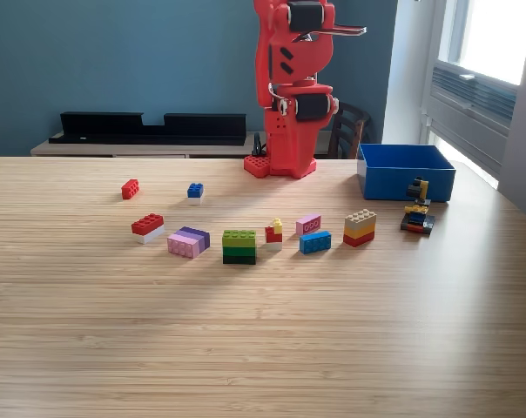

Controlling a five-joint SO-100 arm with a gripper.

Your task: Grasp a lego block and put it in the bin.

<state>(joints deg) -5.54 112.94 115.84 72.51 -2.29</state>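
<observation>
The bright blue bin [407, 171] stands at the back right of the wooden table in the exterior view. Lego blocks lie in a loose row across the middle: a red-on-white one [147, 226], a pink and purple one [188, 241], a green stack [239, 246], a small red and yellow piece [273, 232], a pink brick [308, 224], a blue brick [315, 241] and a tan, yellow and red stack [360, 227]. The red arm is folded upright at the back centre. Its gripper [280, 103] is tucked against the arm, low over the table, and its jaws cannot be made out.
A small red brick [130, 188] and a small blue brick [195, 190] lie further back on the left. Dark and yellow pieces [417, 221] sit in front of the bin's right corner. A black shelf unit [150, 127] and a chair [350, 131] stand behind the table.
</observation>
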